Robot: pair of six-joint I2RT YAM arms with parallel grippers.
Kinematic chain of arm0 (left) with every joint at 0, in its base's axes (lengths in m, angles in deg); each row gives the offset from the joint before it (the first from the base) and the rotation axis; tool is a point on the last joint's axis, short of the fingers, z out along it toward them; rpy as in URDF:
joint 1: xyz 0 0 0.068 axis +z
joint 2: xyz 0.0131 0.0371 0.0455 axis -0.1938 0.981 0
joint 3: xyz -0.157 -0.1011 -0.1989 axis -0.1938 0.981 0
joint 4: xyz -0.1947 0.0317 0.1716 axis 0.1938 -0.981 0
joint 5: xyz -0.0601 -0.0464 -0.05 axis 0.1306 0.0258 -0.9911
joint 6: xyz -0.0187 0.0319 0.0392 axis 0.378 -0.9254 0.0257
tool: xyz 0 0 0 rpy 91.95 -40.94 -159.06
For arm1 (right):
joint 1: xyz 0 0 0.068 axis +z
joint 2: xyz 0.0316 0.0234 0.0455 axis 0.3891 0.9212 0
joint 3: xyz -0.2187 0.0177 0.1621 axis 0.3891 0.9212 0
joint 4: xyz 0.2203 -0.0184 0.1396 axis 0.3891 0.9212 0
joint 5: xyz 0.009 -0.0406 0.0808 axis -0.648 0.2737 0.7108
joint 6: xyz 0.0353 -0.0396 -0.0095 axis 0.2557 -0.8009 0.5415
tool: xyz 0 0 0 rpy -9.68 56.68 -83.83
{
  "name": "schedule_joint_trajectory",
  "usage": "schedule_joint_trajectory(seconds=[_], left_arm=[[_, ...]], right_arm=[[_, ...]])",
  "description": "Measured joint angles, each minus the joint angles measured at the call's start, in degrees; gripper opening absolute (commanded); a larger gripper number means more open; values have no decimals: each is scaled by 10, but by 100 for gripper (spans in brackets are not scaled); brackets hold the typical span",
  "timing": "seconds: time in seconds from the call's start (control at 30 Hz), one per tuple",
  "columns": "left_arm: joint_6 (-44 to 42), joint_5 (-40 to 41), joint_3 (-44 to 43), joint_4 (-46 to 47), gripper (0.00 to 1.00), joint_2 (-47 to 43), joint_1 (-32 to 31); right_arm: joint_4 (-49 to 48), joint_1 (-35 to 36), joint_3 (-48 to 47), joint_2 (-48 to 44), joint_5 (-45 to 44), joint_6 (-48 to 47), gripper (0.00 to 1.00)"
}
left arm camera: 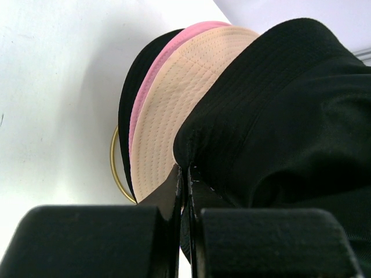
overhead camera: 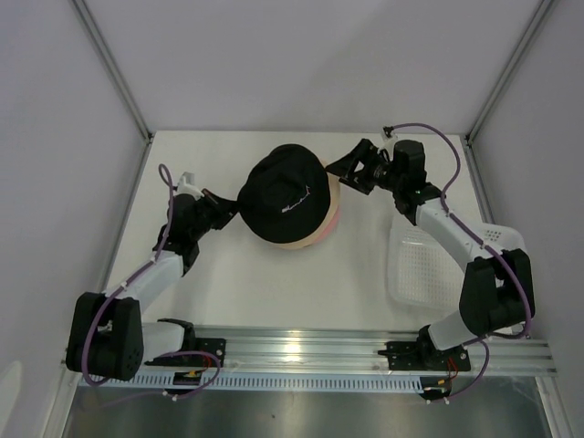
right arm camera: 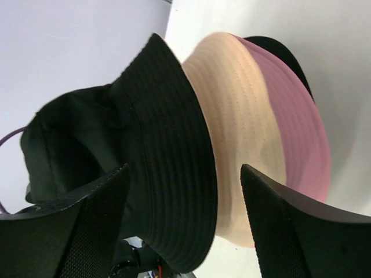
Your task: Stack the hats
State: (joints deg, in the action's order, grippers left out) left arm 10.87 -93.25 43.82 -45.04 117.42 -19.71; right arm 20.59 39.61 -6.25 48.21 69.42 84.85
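I could see only a sliver of the gold ring (left arm camera: pixel 112 162) under the hats (left arm camera: pixel 168 116); the white mark (overhead camera: pixel 297 203) on the black hat (overhead camera: pixel 274 182) was too small to read.

Plain white table (overhead camera: pixel 246 292): the hats (overhead camera: pixel 285 193) sit piled mid-surface toward the far edge, and a white mesh basket (overhead camera: pixel 422 269) lies by the right edge.

hats (overhead camera: pixel 285 196) stacked centrally, basket (overhead camera: pixel 422 269) — to their right
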Motion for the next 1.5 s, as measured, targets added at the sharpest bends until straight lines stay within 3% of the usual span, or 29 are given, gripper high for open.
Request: schedule_joint_trajectory(seconds=[0.37, 0.53, 0.57, 0.6, 0.77, 1.2, 1.5], left_arm=[[-6, -6, -11, -4, 1, 12, -3], [-15, -9, -22, -7, 1, 19, -3], [-16, -9, -24, -8, 1, 20, -3], [-16, -9, -26, -9, 1, 22, -3], [-20, -9, -36, -19, 1, 25, -3], [-34, -4, -96, -102, 1, 28, -3], [-31, 23, -118, -142, 1, 55, -23]], right_arm=[[-53, 16, -6, 43, 8, 2, 75], [-59, 17, -21, 70, 11, 2, 62], [-62, 17, -25, 75, 12, 3, 55], [-67, 17, -28, 79, 14, 3, 40], [-84, 16, -30, 86, 28, 17, 0], [-105, -18, -12, 77, 40, 35, 0], [-22, -21, -4, 61, -24, -21, 0]])
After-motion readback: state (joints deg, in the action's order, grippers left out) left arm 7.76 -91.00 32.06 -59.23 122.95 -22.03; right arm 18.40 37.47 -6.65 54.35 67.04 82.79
